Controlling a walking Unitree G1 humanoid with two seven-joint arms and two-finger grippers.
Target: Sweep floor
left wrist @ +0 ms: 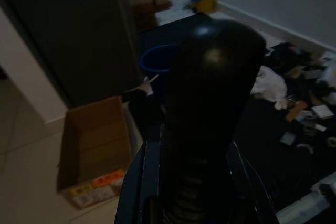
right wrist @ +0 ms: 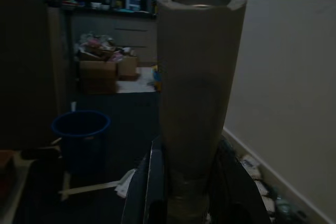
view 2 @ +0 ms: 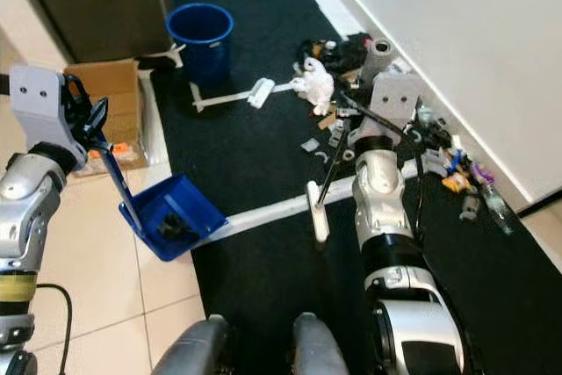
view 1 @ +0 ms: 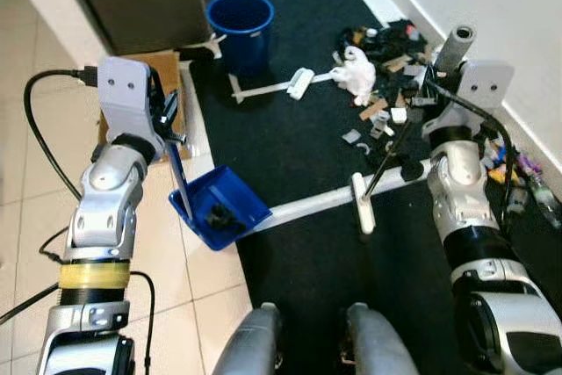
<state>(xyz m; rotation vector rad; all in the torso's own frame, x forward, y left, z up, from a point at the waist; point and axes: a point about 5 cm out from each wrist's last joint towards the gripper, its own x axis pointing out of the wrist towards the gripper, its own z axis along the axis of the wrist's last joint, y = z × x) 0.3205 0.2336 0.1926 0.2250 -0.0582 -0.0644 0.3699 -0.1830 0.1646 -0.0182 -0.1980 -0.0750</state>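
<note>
- High in frame, left tool [view 1: 167, 116] clenches the blue dustpan [view 1: 219, 208] handle; right tool [view 1: 439, 76] grips the broom [view 1: 362, 202].
- Mid-sweep: litter pile [view 1: 386, 76] upper right needs drawing toward the dustpan.

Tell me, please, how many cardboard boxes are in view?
3: one box on the tiles beside the dark cabinet, and two more far back in the room; others may be hidden.

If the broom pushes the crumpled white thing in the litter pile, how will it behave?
The crumpled white thing looks like soft paper or cloth, so it is probably light and would slide easily on the dark carpet. Being floppy, it may fold or snag rather than roll.
</note>
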